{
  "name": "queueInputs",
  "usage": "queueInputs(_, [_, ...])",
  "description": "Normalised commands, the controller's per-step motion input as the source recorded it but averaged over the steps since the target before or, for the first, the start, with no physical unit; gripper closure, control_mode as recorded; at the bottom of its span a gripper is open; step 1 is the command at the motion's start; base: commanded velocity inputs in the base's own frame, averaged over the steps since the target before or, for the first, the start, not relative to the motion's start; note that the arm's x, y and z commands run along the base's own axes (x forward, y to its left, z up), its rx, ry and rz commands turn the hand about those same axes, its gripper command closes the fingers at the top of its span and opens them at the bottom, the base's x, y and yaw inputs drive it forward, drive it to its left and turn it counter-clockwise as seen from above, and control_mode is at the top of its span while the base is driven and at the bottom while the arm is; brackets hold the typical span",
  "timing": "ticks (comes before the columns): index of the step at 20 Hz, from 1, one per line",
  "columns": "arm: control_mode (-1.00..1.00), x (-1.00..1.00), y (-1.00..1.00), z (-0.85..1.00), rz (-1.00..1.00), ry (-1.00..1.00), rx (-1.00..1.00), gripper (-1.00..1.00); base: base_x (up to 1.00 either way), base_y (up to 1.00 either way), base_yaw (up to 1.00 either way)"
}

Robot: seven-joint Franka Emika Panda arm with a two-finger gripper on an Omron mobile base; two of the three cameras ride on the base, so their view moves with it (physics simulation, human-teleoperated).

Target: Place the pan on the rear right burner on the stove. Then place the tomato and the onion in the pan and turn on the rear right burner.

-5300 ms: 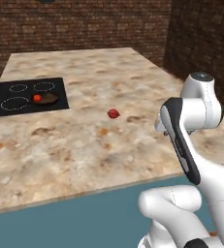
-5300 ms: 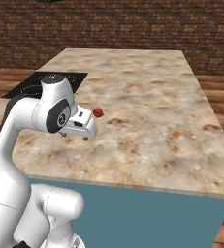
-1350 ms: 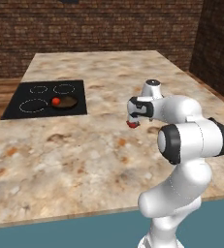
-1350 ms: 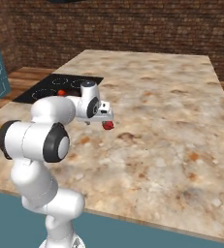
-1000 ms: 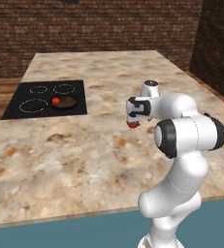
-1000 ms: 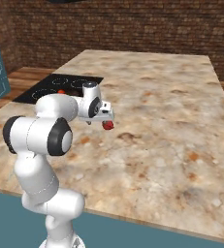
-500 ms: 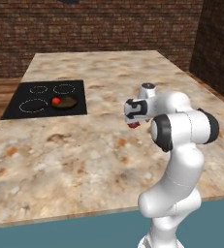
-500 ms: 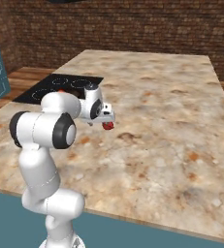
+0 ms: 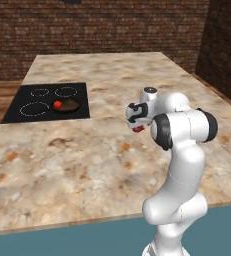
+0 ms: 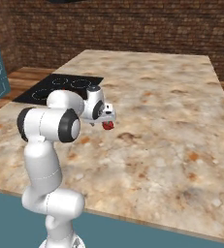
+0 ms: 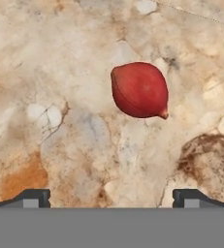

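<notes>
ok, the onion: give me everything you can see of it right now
The onion is a small, smooth, dark red bulb with one end drawn to a short tan point. It lies on its side on the speckled beige stone counter, well away from the stove. Only the counter touches it. The gripper hovers open above it, fingertips clear of it, and it sits off-centre between them. From the base views it shows as a red dot just under the hand.

In the left base view the arm's hand covers most of the onion (image 9: pixel 138 129).
</notes>
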Motion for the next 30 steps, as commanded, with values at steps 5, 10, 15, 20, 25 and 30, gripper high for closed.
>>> queueInputs(5, [-1.0, 0.26, 0.0, -0.11, 0.05, 0.0, -0.05, -1.0, 0.0, 0.0, 0.0])
queueInputs(10, [-1.0, 0.3, 0.0, -0.19, 0.05, 0.0, -0.04, -1.0, 0.0, 0.0, 0.0])
queueInputs(15, [-1.0, 0.29, 0.0, -0.21, 0.06, 0.0, -0.02, -1.0, 0.0, 0.0, 0.0])
queueInputs(20, [-1.0, 0.19, 0.0, -0.22, 0.05, 0.0, -0.02, -1.0, 0.0, 0.0, 0.0])
queueInputs(25, [-1.0, 0.25, 0.0, -0.22, 0.04, 0.0, -0.01, -1.0, 0.0, 0.0, 0.0])
queueInputs(30, [-1.0, 0.24, 0.0, -0.13, 0.04, 0.0, -0.02, -1.0, 0.0, 0.0, 0.0])
